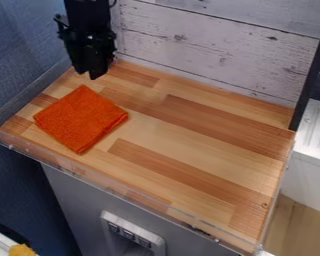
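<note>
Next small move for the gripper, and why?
Probably ease the gripper toward the camera, over the orange cloth, before lowering: it seems to hang just past the cloth's far corner, and the cloth lies folded on the wooden counter.

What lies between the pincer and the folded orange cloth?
In the camera view, only a narrow strip of butcher-block countertop shows between the pincer and the orange cloth.

From where I stood, the countertop (196, 135) was a slab of striped wood, pale honey strips set among redder-brown ones, with a clear plastic lip (29, 151) along its front edge and a small dark knot (264, 205) near the right front corner. Toward its left end lay a folded, bright orange cloth (81, 119), roughly square and flat, turned cornerwise.
</note>
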Robot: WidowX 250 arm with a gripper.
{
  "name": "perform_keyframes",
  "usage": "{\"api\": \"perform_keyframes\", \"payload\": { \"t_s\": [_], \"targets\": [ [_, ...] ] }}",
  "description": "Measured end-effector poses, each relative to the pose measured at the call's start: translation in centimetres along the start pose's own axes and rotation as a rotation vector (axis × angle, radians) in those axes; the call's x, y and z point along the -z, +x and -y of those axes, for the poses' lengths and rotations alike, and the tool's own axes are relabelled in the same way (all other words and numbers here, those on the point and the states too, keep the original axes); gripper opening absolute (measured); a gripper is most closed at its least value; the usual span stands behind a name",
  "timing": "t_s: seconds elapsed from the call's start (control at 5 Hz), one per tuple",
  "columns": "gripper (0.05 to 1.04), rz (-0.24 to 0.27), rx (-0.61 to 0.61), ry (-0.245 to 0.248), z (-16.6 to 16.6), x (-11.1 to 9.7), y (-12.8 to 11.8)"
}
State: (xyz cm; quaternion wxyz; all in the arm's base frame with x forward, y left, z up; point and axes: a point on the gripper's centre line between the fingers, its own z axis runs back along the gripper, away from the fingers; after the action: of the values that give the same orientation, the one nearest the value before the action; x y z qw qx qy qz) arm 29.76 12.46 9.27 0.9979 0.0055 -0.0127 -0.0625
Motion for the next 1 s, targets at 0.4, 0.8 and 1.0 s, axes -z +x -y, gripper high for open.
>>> {"api": "perform_keyframes", "payload": {
  "t_s": [0.4, 0.8, 1.0],
  "targets": [
    [0.065, -0.007, 0.004, -0.002, -0.5, 2.6, 0.0],
    [0.059, -0.021, -0.012, -0.006, -0.3, 5.1, -0.3],
    [0.059, -0.031, -0.012, -0.007, -0.2, 5.7, -0.5]
  ]
}}
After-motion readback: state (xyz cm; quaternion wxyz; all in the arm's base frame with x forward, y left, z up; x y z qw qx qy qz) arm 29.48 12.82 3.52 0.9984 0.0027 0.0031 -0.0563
